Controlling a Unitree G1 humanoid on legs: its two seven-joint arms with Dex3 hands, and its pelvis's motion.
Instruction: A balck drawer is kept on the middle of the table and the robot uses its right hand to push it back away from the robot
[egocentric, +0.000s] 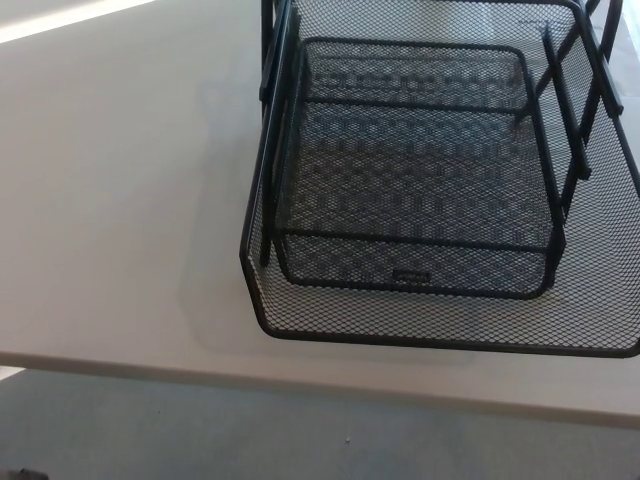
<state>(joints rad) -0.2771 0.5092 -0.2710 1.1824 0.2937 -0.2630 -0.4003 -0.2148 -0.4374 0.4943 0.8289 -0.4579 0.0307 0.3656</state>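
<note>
A black wire-mesh drawer (420, 300) sits on the white table (120, 220), right of the picture's middle and close to the table's near edge. It is a stacked tray unit: the lower drawer sticks out toward me, and an upper mesh tray (415, 165) rests above it on black side frames (272, 130). Its right side and far end run out of the picture. Neither of my hands shows in the head view.
The table's near edge (200, 368) crosses the lower picture, with grey floor (250, 430) below it. A small dark object (25, 473) peeks in at the bottom left corner. A bright strip (70, 18) lies at the top left.
</note>
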